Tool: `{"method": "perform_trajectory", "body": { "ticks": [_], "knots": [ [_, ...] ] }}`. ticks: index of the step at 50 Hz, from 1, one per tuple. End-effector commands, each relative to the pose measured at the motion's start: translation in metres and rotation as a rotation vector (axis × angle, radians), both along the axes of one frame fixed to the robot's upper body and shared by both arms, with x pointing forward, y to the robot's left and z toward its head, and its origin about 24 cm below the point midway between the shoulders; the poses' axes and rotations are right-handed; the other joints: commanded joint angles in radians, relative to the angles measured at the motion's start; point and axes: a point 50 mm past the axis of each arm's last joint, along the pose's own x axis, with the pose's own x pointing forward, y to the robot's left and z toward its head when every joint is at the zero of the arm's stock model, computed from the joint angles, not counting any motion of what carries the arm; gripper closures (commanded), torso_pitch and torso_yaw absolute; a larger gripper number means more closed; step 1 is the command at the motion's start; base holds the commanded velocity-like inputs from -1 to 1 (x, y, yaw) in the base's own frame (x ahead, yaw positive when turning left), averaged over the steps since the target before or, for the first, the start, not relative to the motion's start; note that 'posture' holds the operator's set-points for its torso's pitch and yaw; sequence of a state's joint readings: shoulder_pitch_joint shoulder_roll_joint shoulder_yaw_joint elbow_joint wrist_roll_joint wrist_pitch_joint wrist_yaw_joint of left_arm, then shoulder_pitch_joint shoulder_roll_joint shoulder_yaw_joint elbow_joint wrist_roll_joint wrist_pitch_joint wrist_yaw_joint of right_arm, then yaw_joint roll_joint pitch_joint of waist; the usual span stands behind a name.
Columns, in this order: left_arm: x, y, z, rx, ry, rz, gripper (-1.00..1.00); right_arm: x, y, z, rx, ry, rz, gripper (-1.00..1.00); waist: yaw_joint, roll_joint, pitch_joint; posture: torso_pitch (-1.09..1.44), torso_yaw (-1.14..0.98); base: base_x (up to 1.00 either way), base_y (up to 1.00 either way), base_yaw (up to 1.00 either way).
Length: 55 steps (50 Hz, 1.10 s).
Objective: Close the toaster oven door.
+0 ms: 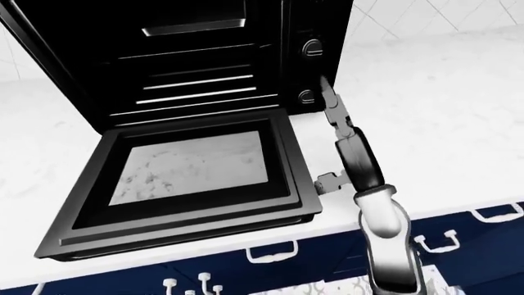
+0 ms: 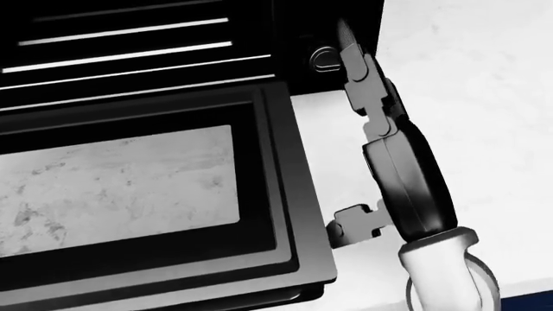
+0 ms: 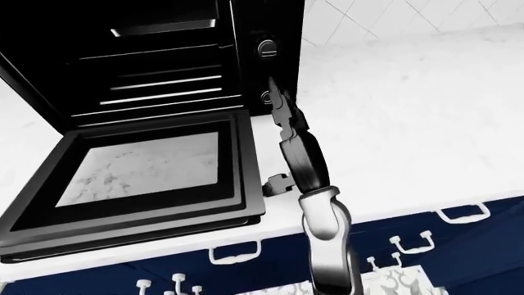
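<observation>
A black toaster oven (image 1: 204, 55) stands on the white counter, its wire racks showing inside. Its door (image 1: 192, 178) lies folded down flat, a glass pane in the middle, reaching to the counter's near edge. My right hand (image 2: 345, 129) is open just right of the door's right edge. Its long fingers (image 2: 354, 58) stretch up toward the lower knob (image 2: 324, 58), and its thumb (image 2: 345, 227) touches the door's right side near the lower corner. My left hand is out of sight.
The white marble counter (image 1: 442, 123) spreads to the right of the oven. Dark blue drawers with white handles (image 1: 270, 252) run below the counter edge. White tiled wall (image 3: 368, 18) rises at the top right. A second knob (image 1: 312, 47) sits above the lower one.
</observation>
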<state>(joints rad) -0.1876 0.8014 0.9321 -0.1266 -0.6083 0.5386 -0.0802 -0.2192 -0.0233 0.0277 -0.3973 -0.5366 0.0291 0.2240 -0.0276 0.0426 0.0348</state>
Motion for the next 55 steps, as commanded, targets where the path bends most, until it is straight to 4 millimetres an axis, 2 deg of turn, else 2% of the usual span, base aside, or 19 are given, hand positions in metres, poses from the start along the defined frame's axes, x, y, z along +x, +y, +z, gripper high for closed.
{"method": "perform_trajectory", "body": {
  "ticks": [1,5,13,17,19,27,38,55],
  "knots": [
    [-0.006,-0.002,0.019,0.063,-0.067,0.010,-1.00,-0.004,0.010,0.017,0.036,-0.064,0.054,-1.00,0.004,0.007,-0.016,0.00,0.00,0.00,0.00,0.00],
    [-0.007,-0.001,0.020,0.063,-0.068,0.014,-1.00,-0.003,0.017,0.035,0.067,-0.117,0.059,-1.00,0.005,0.010,-0.013,0.00,0.00,0.00,0.00,0.00],
    [-0.007,-0.001,0.019,0.064,-0.067,0.015,-1.00,-0.010,0.019,0.062,0.207,-0.139,0.069,-1.00,0.006,0.014,-0.009,0.00,0.00,0.00,0.00,0.00],
    [-0.007,-0.001,0.019,0.064,-0.067,0.014,-1.00,-0.012,0.019,0.069,0.235,-0.149,0.070,-1.00,0.007,0.015,-0.007,0.00,0.00,0.00,0.00,0.00],
    [-0.007,-0.001,0.019,0.066,-0.067,0.014,-1.00,-0.010,0.017,0.074,0.307,-0.142,0.062,-1.00,0.007,0.015,-0.007,0.00,0.00,0.00,0.00,0.00],
    [-0.007,0.002,0.019,0.065,-0.067,0.026,-1.00,0.006,0.015,0.075,0.460,-0.074,0.039,-1.00,0.007,0.016,-0.004,0.00,0.00,0.00,0.00,0.00],
    [-0.010,0.009,0.019,0.064,-0.066,0.045,-1.00,0.016,0.013,0.090,0.520,-0.112,-0.007,-1.00,0.006,0.022,0.001,0.00,0.00,0.00,0.00,0.00],
    [-0.012,0.010,0.020,0.066,-0.066,0.046,-1.00,0.050,0.021,0.109,0.565,-0.107,-0.049,-1.00,0.006,0.029,0.003,0.00,0.00,0.00,0.00,0.00]
  ]
}}
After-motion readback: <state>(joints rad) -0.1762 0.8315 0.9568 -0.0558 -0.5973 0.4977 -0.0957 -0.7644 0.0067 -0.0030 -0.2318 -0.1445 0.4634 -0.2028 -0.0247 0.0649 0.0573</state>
